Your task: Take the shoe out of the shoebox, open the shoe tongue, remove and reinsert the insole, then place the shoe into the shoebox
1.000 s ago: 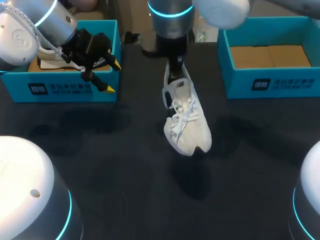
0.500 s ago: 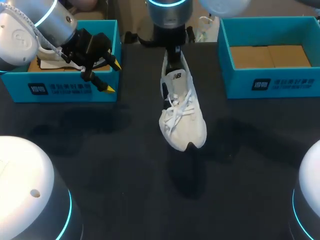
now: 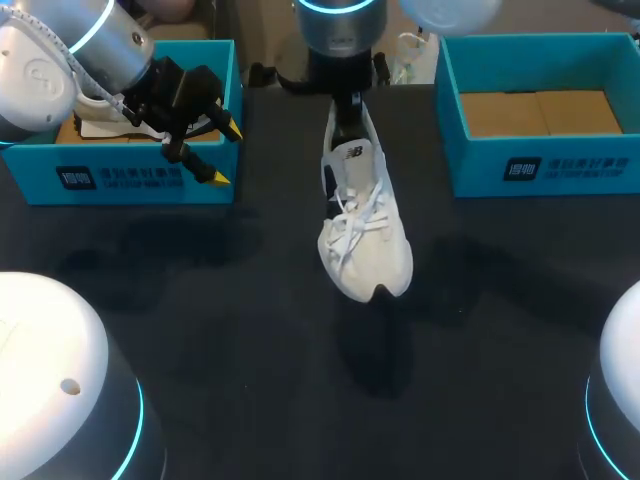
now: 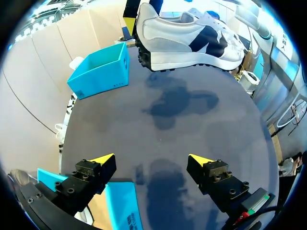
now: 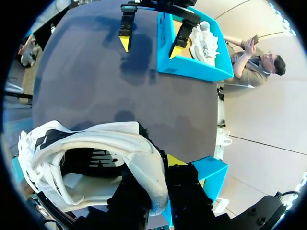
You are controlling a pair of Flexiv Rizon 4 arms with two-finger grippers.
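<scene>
While hanging clear of the table (image 3: 250, 350), shoe (image 3: 365, 250): is dangling toe-down over the middle, between the two boxes and touching neither.
right pincer (image 5: 156, 175): is clamping the heel collar, one finger inside the shoe and one outside; nothing else is supporting the shoe.
left pincer (image 3: 225, 154): is hovering with its fingers wide apart and holding nothing, just in front of the left shoebox (image 3: 150, 182).
right shoebox (image 3: 540, 160): is sitting well apart from the shoe, showing only a cardboard floor.
slip risk: I am judging the hold thin, since soft collar fabric is bearing the whole weight; a quick swing could be working it loose.
tipping risk: lowering toe-first could be rolling the shoe onto its side, leaving the laces and tongue facing away.
collision risk: the left pincer, starting so close to the box wall, could be clipping it or nudging the box when reaching for the tongue.
crowding risk: both arms meeting at the shoe could be knocking fingers together.
</scene>
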